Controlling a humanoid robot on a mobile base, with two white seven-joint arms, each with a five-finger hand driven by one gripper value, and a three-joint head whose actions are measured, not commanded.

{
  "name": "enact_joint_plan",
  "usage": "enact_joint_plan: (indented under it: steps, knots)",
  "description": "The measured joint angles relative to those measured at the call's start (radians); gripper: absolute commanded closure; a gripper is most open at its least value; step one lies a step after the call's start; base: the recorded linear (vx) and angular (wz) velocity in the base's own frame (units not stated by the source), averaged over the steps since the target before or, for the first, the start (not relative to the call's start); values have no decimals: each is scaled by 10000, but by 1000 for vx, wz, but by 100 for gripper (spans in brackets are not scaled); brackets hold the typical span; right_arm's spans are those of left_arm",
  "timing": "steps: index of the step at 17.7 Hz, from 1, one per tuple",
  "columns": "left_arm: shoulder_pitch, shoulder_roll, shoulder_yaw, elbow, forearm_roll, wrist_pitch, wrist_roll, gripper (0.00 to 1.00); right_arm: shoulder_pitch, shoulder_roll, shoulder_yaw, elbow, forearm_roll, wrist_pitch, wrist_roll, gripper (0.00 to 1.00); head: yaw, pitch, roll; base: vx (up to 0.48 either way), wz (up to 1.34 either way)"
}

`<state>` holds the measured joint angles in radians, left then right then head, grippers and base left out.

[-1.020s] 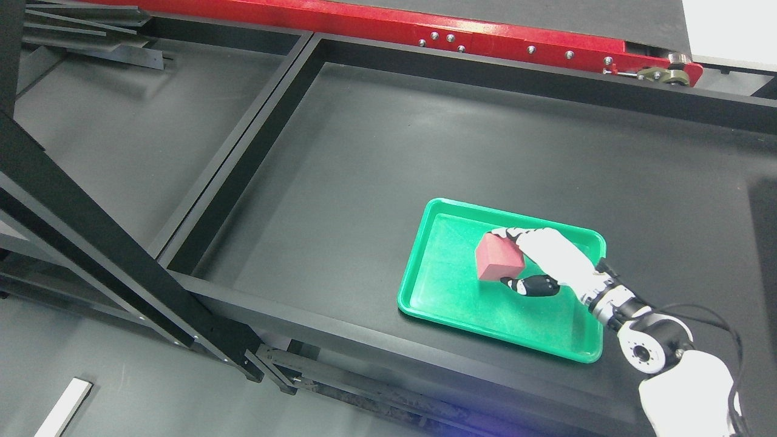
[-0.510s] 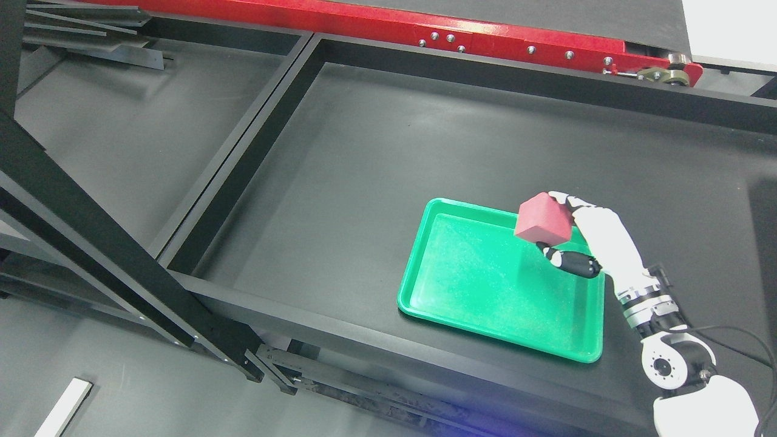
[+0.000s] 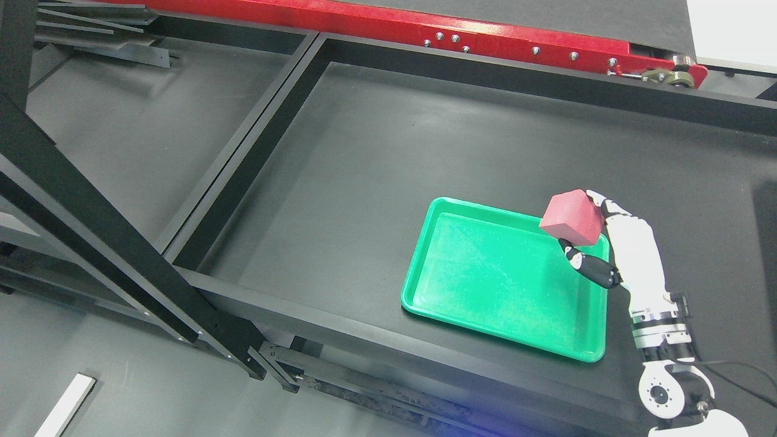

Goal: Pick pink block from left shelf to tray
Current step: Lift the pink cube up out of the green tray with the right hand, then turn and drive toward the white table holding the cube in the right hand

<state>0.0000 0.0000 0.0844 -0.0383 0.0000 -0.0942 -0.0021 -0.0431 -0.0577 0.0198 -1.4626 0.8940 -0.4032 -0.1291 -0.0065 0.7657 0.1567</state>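
Right hand [image 3: 598, 243] up at the right side of the frame, arm rising from the lower right corner, and it has the pink block [image 3: 572, 217] clamped between its white fingers [image 3: 607, 206] on the upper right side and the dark thumb [image 3: 592, 267] underneath. That is a firm grasp on the block, no doubt about it. The block sits tilted in the grip, one corner pointing up, and it appears lifted clear of the surface, in front of the upper right corner of the green tray [image 3: 504, 285]. The white forearm runs straight down from the hand past the tray's right edge to a silver wrist joint [image 3: 665, 337] near the bottom of the frame.

The tray lies flat on the dark tabletop [image 3: 425, 152] right of centre, nothing resting inside it. A black frame rail [image 3: 255, 145] runs diagonally from the top centre toward the lower left, splitting the surface into two bays. A heavy black beam [image 3: 109, 243] crosses the left side of the frame. Along the top edge, a red bar [image 3: 485, 39] with bolts. At the bottom left corner, a white strip [image 3: 64, 405] on the floor. Only the one arm shows.
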Motion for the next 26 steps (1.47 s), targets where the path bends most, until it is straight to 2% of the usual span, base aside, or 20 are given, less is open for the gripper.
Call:
enact_joint_plan:
  steps: [10,26]
  knots:
    - [0,0,0,0,0,-2,0,0,370,369,-124,-652,-2,20,-49,98,0,0,0,-9,12]
    - [-1,0,0,0,0,-12,0,0,429,531,-183,-1048,-31,-29,-91,98,0,0,0,-23,118]
